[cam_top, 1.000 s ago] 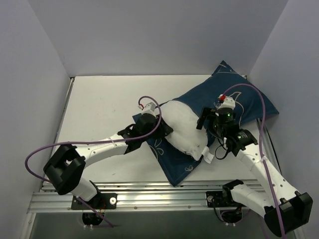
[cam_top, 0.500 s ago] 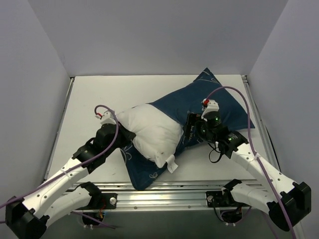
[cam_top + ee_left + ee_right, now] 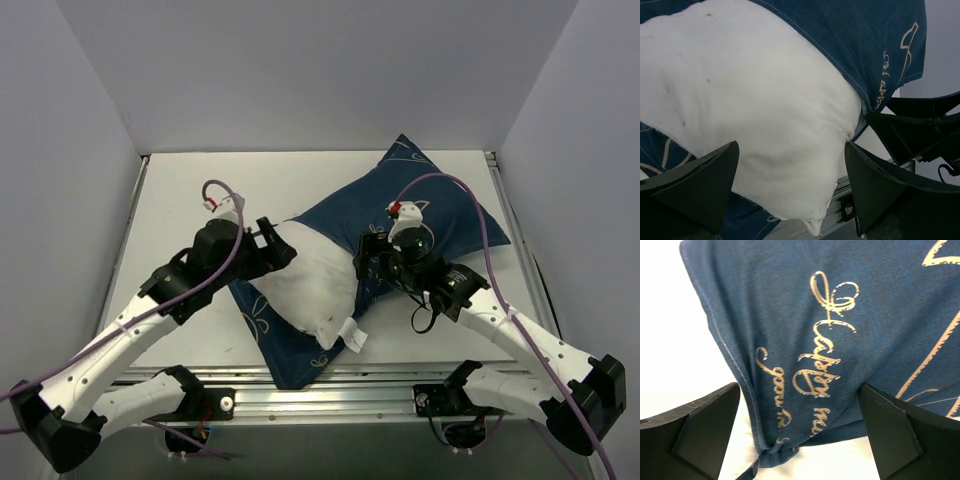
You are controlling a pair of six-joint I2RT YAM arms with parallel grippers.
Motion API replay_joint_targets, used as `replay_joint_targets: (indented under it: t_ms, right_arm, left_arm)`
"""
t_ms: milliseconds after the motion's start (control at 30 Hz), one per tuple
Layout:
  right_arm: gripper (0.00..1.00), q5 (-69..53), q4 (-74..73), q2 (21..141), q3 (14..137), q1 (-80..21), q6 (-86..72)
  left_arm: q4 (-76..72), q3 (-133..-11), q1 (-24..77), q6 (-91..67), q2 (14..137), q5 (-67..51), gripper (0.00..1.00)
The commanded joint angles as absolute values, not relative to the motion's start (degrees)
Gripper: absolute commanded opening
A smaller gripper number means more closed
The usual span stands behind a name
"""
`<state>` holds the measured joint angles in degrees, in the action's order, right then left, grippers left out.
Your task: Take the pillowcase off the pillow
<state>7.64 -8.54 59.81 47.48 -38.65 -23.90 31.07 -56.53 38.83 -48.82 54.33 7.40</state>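
White pillow (image 3: 310, 282) half out of navy pillowcase (image 3: 440, 215), left gripper (image 3: 790, 145) spread wide at the pillow, right gripper (image 3: 799, 385) spread wide over pillowcase fabric

Looks like a lab robot test cell: bare white table (image 3: 200, 190) hemmed by plain walls (image 3: 320, 70), slotted aluminium rail (image 3: 330, 400) along near edge.

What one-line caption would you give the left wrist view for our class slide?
Open left hand facing the white pillow, which sits half out of its navy script-printed pillowcase.

Navy script-printed pillowcase (image 3: 440, 215), white pillow (image 3: 305, 280)
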Motion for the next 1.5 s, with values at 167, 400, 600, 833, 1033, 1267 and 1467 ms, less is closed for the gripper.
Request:
replay_joint_targets:
  t_ms: [167,400,600,833,1033,1267,1467]
  right_arm:
    - [1.00,12.7,-7.5,59.0,50.5,-40.4,-23.0]
    - [1.00,11.9,-9.1,59.1,51.6,-41.6,-20.0]
    - [1.00,11.0,-5.4,62.3,49.0,-44.3,-20.7]
    - [0.97,16.1,-1.8,68.5,47.5,-45.5,-21.4]
    - [0.51,26.6,-2.5,70.1,47.1,-43.4,-22.3]
    - [0.00,30.7,-5.9,71.1,49.6,-30.4,-24.1]
    - [0.00,28.3,-7.6,71.9,53.3,-19.8,-27.2]
  left_arm:
    - [29.2,-70.7,48.7,-49.3,75.7,11.5,0.94]
    - [28.0,-66.9,50.3,-51.9,83.9,14.2,0.95]
    - [23.8,-60.1,50.3,-54.1,83.3,14.7,0.73]
    - [19.8,-57.4,50.3,-53.8,84.0,14.2,0.19]
    - [23.4,-58.4,50.1,-51.2,79.8,15.5,0.02]
    - [33.7,-64.8,44.7,-43.7,69.5,13.3,0.02]
    - [42.0,-69.7,37.3,-39.6,61.9,9.4,0.02]
